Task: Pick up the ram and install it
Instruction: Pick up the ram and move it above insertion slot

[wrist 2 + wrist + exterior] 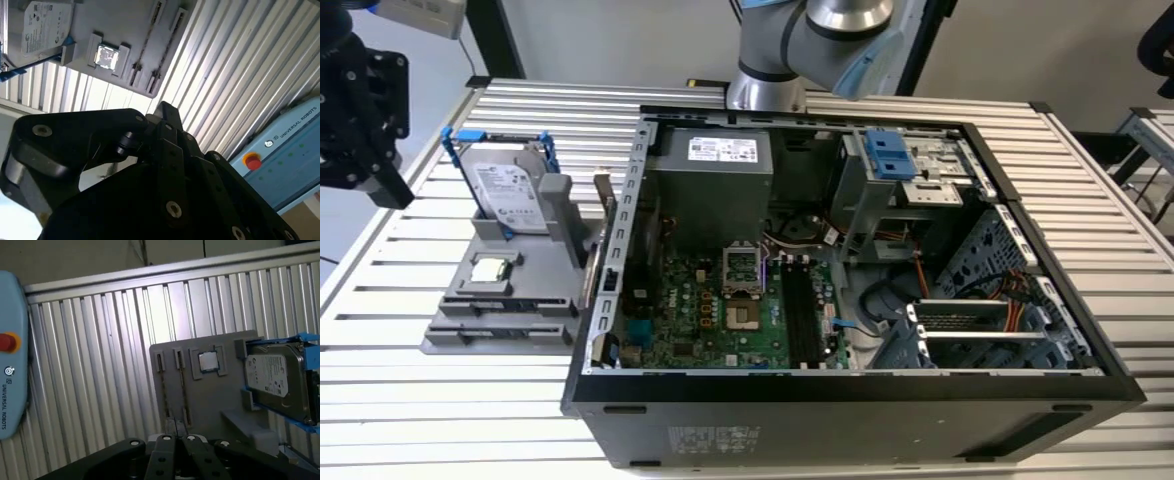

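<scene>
A slatted metal table point(427, 420) carries a grey holder point(520, 262) and, just beside it on the exterior view's right, an open computer case point(854, 402). The robot arm point(817, 30) rises behind the case.

A silver hard drive point(504, 195) with blue rails stands propped at the far end of the holder. A small square silver processor chip point(491, 268) sits in a pocket near the holder's middle. On the other side of the chip from the drive, two narrow slots run side by side.

The ram point(183, 390) shows in the first wrist view as a thin dark stick in the slot nearer the chip. The neighbouring slot looks much the same, and I cannot tell what it holds.

The black gripper point(177, 439) hangs above the table, off the holder's slotted end and clear of it, touching nothing. Its fingers point(162, 457) are drawn together, with nothing seen between them.

Inside the case, past the holder, the green motherboard point(720, 310) lies flat, with long black memory slots point(801, 315) running along it.

A pale blue control box point(10, 350) with a red button lies on the table, well apart from the holder.
</scene>
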Tool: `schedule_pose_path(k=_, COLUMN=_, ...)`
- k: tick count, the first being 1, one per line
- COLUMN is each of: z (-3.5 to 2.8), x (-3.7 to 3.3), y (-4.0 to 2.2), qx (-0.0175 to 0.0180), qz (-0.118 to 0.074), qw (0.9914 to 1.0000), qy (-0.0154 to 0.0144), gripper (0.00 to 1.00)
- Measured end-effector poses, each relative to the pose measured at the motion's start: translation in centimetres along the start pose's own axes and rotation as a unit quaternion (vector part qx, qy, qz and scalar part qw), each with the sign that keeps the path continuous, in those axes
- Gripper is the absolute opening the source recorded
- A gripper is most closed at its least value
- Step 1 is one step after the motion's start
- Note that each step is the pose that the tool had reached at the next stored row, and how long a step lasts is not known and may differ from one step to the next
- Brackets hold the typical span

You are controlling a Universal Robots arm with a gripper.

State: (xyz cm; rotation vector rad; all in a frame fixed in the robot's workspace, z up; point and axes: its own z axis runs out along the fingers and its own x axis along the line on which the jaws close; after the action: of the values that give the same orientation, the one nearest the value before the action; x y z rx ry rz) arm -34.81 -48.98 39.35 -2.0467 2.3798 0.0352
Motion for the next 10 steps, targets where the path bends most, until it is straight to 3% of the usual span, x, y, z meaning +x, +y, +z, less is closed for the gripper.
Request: schedule_pose_path(k=10, z=0.00, x=0.00, y=0.00, qx=-0.0006, qz=-0.035, qw=0.99939, qy=0.0005, gripper=0.00)
